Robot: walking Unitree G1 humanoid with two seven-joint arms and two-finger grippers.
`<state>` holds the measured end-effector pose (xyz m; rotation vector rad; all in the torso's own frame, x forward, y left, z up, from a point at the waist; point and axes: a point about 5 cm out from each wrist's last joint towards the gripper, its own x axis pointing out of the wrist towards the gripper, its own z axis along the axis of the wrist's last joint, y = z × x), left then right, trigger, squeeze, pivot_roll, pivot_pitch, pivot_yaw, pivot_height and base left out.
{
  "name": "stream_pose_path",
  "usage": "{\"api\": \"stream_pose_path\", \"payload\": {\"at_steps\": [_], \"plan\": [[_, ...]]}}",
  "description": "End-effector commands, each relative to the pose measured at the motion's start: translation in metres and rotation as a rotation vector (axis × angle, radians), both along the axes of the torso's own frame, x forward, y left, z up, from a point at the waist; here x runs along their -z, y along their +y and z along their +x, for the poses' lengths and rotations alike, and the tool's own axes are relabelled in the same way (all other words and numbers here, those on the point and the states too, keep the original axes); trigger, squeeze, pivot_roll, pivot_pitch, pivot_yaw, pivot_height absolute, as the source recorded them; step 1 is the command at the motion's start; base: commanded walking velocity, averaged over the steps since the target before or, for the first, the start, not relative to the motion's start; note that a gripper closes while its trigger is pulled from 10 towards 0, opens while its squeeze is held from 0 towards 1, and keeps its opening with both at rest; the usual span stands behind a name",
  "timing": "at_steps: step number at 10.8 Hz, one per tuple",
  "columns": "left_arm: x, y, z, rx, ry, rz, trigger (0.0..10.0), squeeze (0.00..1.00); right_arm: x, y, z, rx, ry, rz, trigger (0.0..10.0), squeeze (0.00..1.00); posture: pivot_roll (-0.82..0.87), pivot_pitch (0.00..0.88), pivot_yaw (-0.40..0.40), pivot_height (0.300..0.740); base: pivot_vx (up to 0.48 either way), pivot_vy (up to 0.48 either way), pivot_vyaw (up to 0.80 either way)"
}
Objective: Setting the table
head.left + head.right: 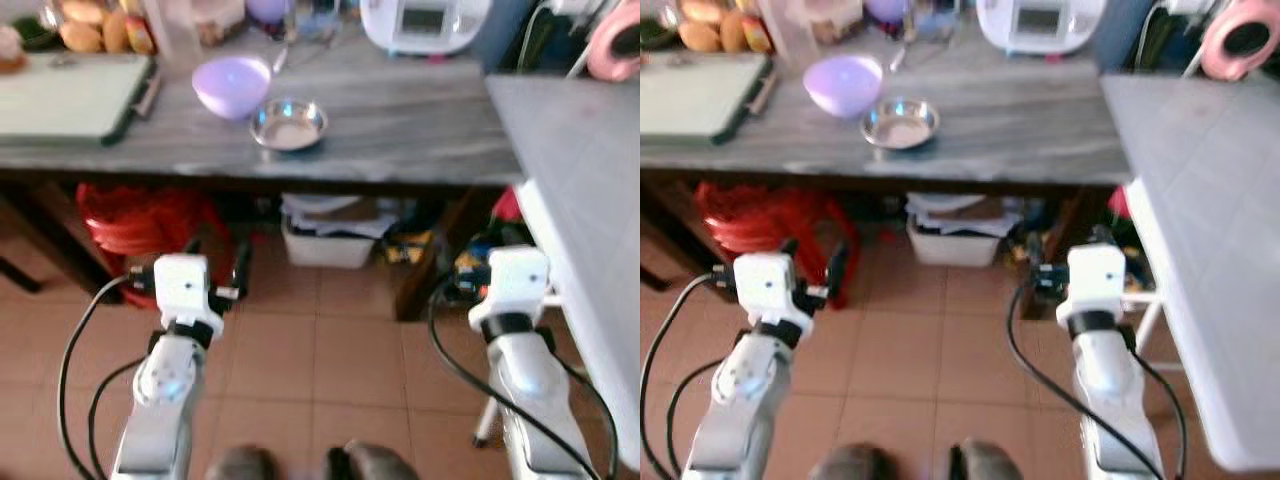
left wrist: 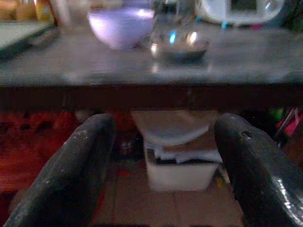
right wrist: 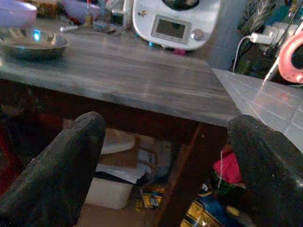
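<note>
- the grey bench (image 1: 400, 120) runs across the upper part of the frame, with tiled floor (image 1: 300, 350) below it.
- a purple bowl (image 1: 231, 85) stands in the upper left of the frame, and a steel bowl (image 1: 289, 125) sits just beside it, toward the frame centre.
- a white appliance (image 1: 425, 22) is at the top edge, and a green cutting board (image 1: 70, 95) lies at the far left.
- the left pincer (image 2: 161, 161) is held low in front of the bench edge, fingers (image 2: 75, 170) wide apart, holding nothing.
- the right pincer (image 3: 170, 165) is higher (above the level of the bench top), fingers (image 3: 61, 165) wide apart and empty.
- a white box (image 1: 325, 245) stands under the bench.
</note>
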<state>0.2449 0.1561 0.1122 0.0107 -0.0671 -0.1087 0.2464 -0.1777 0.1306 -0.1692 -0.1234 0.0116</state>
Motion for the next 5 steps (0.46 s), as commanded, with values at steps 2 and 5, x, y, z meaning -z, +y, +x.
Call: {"api": "stream_pose_path", "payload": {"at_steps": [2,5], "plan": [[0.0015,0.0024,-0.0025,-0.009,0.01,0.003,10.0,0.0,0.004,0.0032,-0.0011,-0.021,0.025,0.008,10.0,0.0,-0.03,0.166,-0.017,0.74,0.0,-0.291,-0.62],[0.0009,0.0034,-0.002,-0.012,0.008,0.004,10.0,0.0,0.0038,0.0052,-0.0001,-0.042,0.027,0.007,10.0,0.0,-0.03,0.165,-0.02,0.74,0.0,-0.304,-0.8]]}}
